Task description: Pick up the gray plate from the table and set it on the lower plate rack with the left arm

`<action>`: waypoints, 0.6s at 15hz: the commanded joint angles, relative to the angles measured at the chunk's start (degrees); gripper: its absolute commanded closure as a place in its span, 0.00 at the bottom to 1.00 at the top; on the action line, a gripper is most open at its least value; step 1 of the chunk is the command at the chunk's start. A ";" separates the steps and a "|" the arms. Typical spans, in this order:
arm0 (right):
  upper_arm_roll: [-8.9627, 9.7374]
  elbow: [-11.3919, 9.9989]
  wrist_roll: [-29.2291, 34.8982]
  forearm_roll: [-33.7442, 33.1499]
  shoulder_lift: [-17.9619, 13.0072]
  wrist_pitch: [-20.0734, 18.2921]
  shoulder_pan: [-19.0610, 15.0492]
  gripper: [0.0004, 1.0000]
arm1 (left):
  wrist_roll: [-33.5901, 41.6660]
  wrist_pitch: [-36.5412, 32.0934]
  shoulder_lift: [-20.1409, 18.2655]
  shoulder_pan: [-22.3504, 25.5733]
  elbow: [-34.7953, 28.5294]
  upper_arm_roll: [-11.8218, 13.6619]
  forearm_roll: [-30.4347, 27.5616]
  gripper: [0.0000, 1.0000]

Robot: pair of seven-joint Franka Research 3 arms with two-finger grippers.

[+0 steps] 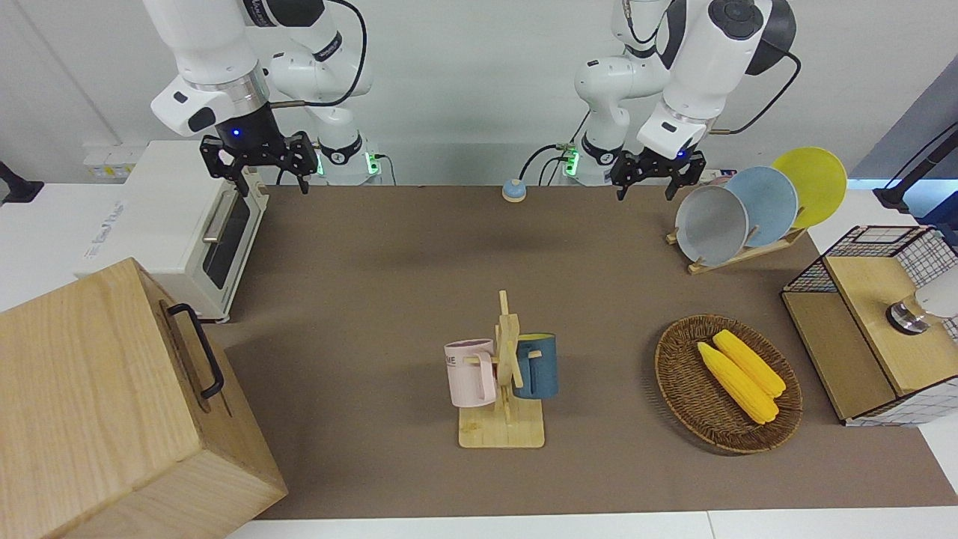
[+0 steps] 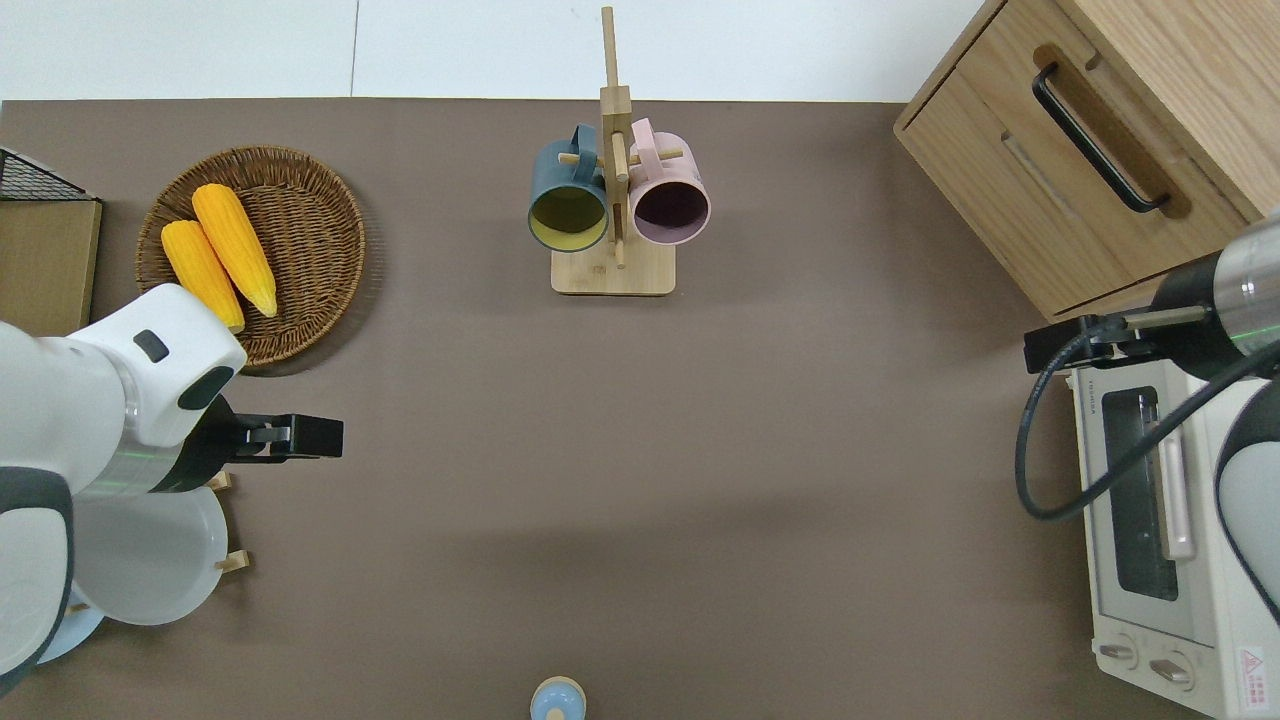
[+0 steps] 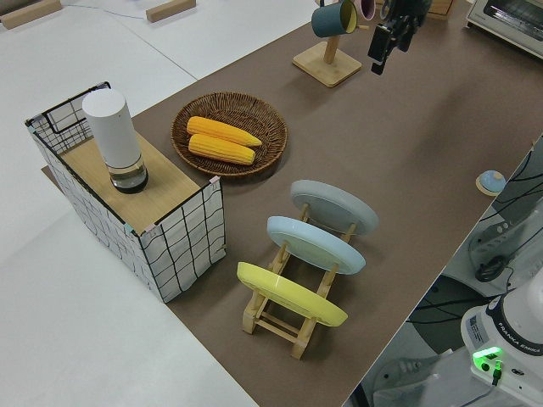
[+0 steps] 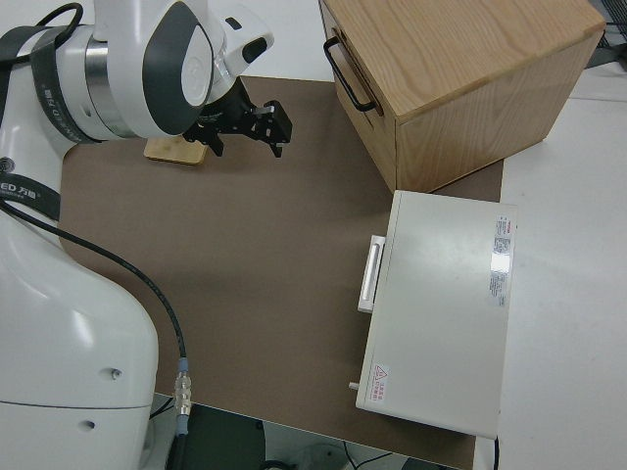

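Gray plate point(image 1: 711, 225) already sits in the rack point(image 1: 737, 254); your left gripper point(image 1: 658, 171) hangs open and empty high up and off to the side. Descend carelessly and you'll knock it out.

Gray plate point(image 1: 711, 224) tilted in lower plate rack point(image 1: 737, 257) (frontmost slot).

Wicker basket point(image 1: 685, 374) holds two corn cobs point(image 1: 741, 376); mug stand point(image 1: 506, 389) carries pink mug point(image 1: 470, 372), blue mug point(image 1: 537, 365).
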 commanded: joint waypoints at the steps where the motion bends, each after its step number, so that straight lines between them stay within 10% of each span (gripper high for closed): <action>1: 1.17 1.14 0.75 -0.17 0.54 -0.92 -1.27 0.02 | -0.24 0.20 -1.05 0.01 0.58 -0.65 -0.77 0.00; 9: 1.17 1.14 0.75 -0.17 0.54 -0.92 -1.27 0.02 | -1.91 0.20 -2.37 -0.26 1.10 -1.17 0.81 0.00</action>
